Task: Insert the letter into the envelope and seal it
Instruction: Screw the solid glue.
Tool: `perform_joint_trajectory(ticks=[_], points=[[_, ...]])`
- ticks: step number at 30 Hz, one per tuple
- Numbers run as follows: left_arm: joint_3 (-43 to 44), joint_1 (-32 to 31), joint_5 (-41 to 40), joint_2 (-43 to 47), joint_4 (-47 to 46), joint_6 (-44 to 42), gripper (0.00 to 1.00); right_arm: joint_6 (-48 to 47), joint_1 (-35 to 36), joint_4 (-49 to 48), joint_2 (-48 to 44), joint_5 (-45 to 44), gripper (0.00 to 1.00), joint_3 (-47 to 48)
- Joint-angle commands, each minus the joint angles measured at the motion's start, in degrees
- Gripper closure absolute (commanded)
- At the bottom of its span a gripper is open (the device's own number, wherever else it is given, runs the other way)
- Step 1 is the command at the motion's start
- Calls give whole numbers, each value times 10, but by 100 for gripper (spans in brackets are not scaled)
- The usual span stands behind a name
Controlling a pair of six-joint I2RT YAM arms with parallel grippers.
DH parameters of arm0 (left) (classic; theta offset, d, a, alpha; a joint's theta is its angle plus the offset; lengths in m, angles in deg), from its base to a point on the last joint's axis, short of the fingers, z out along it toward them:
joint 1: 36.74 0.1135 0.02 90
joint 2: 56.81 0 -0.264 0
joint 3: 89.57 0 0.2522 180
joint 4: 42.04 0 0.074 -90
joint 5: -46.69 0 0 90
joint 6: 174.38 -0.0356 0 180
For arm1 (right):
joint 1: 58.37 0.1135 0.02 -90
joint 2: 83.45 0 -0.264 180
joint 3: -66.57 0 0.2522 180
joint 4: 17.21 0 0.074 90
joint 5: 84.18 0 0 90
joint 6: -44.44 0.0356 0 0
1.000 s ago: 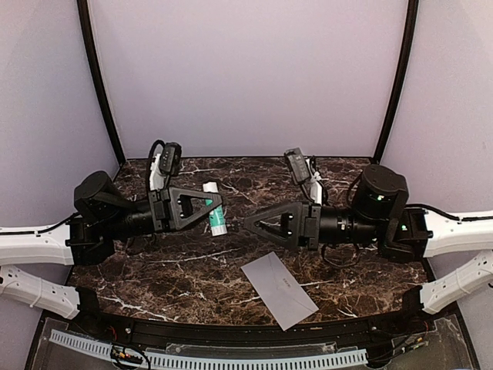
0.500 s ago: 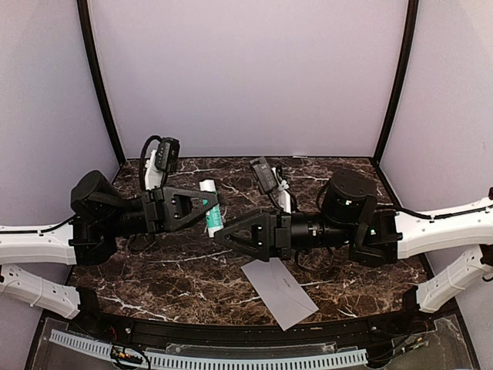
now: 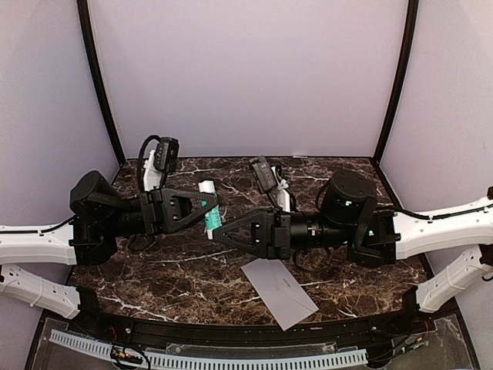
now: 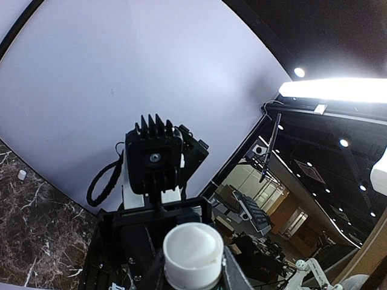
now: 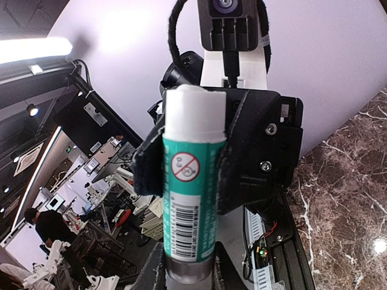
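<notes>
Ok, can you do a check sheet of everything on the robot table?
Surface: dark marble table, white veins.
Job's things: envelope lies flat near the front edge; glue stick is held in the air between both arms; letter not seen.
Clutter: small white object near the back edge.
Grippers: left gripper shut on the glue stick; right gripper closed round its grey end.
Cables: black cable loops by the left wrist camera.
Surroundings: pale walls, black posts.
</notes>
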Motion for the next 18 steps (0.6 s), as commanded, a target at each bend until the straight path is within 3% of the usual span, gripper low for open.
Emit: perform_joint_trajectory(ticks=[1,11,18], points=[[-3,2,1,3,-12,-6,100,-7,4,-27,-2,-3,90,14],[-2,2,-23,13,43,-24,100,-15,4,41,-13,-61,95,19],[31,1,-75,3,174,-68,100,-19,4,158,-4,-154,97,48]])
